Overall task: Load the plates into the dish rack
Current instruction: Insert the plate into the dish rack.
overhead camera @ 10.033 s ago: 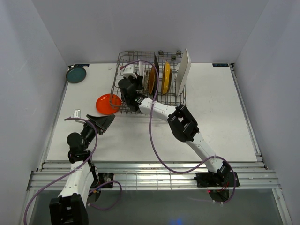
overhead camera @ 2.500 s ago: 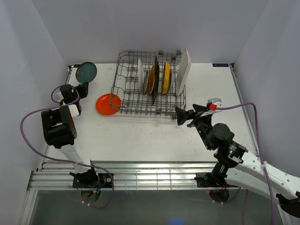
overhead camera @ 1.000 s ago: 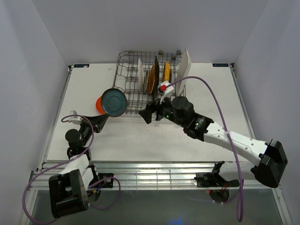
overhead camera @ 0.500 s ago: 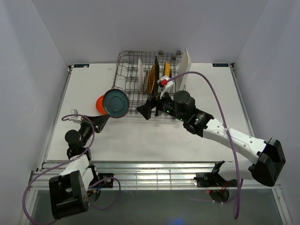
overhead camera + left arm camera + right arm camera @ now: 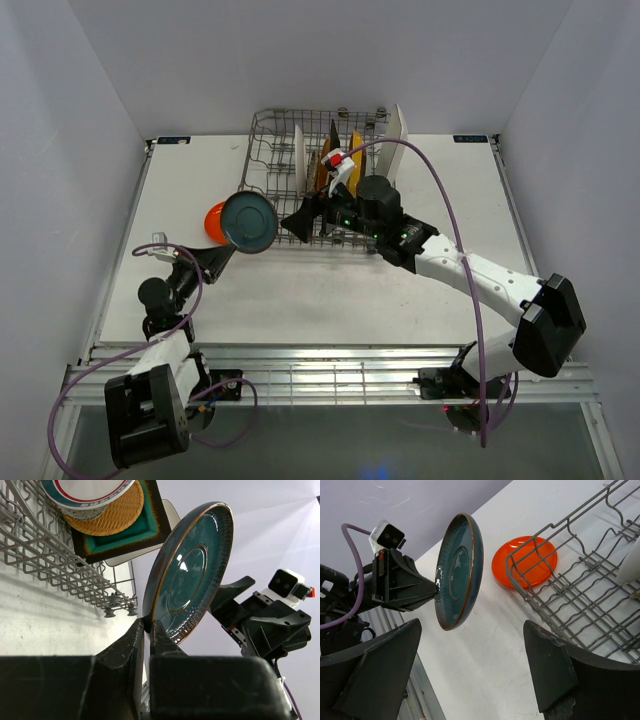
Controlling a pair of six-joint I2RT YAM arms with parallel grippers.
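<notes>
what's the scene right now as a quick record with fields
left gripper: shut on the rim of the teal plate, holding it on edge in the air
right gripper: open, facing the teal plate, not touching it
orange plate: flat on the table, beside the dish rack
dish rack: several plates standing on edge inside

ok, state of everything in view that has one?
left hand: shut on the teal plate's rim
teal plate: held upright, off the table
right hand: open, facing the teal plate, not touching it
orange plate: flat on the table, outside the rack
dish rack: partly loaded, left end bare
white rectangular plate: on edge at the rack's right end
</notes>
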